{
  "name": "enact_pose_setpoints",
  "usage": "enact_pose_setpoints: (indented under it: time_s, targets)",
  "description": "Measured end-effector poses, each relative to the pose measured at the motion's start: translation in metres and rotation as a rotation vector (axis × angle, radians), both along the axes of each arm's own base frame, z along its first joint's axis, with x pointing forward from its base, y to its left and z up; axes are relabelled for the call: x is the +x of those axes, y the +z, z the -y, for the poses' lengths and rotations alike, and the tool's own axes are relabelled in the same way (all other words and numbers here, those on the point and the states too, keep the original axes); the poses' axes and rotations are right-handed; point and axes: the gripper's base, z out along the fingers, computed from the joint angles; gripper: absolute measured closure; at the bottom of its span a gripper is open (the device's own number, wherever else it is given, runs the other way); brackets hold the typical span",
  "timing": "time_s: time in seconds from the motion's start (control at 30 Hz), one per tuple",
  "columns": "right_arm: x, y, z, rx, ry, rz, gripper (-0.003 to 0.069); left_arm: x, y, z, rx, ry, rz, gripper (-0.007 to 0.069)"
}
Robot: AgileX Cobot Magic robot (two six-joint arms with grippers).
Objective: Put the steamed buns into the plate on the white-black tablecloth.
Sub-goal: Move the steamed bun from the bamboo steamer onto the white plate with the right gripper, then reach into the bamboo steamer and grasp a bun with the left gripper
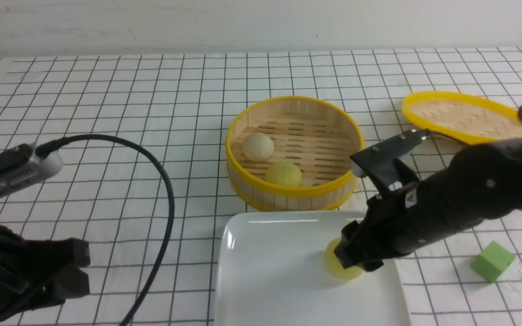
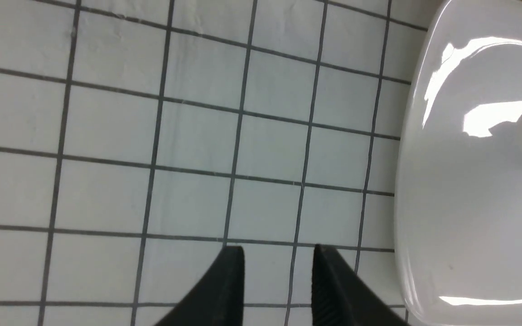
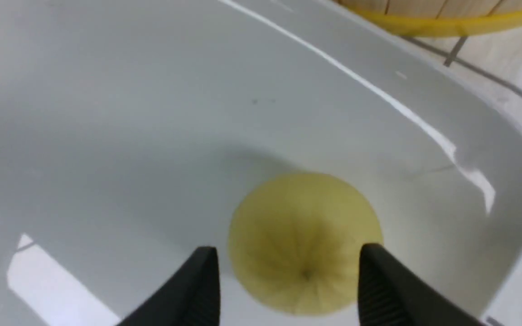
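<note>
1 pale yellow-green steamed bun (image 3: 304, 244) lies in the glossy white rounded-square plate (image 1: 265, 253), near its rim, with the right gripper (image 3: 289, 252) released astride it; a snagging finger on lift-off could roll it out. The off-white bun (image 1: 258, 146) and second yellow-green bun (image 1: 283, 174) wait in the yellow-rimmed bamboo basket (image 1: 261, 190); the left gripper (image 2: 279, 253) hangs parted, empty.

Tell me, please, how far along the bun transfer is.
Done: one yellow-green bun lies on the plate. In hand: the right hand, open, straddles it. Left: the off-white bun and second yellow-green bun sit in the steamer basket.
</note>
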Motion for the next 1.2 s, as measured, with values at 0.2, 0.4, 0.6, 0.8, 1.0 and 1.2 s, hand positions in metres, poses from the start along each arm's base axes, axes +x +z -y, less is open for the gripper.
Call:
enact_pose_setpoints:
  time_s: [0.2,0.4,0.6,0.8,1.0,1.2]
  targets:
    - [-0.051,0.099,0.036,-0.015,0.103,0.180,0.0647,0.005,-0.001,0.000,0.006,0.004,0.016,0.0440]
    - [-0.128,0.134,0.095,-0.104,0.030,0.151,0.0673,0.029,-0.005,0.003,0.033,-0.084,-0.111,0.0611]
    - [-0.182,0.106,0.134,-0.036,-0.116,0.184,0.0673,0.072,0.007,0.038,-0.066,-0.262,-0.131,0.0622]
    - [-0.199,0.064,0.149,-0.041,-0.151,0.203,0.0670,0.118,0.006,0.121,-0.039,-0.437,-0.184,0.0556]
    - [-0.198,0.059,0.149,-0.040,-0.154,0.217,0.0666,0.166,0.018,0.183,0.022,-0.463,-0.082,0.0348]
    - [-0.196,0.058,0.148,-0.027,-0.154,0.237,0.0664,0.205,0.010,0.231,0.077,-0.499,-0.011,0.0172]
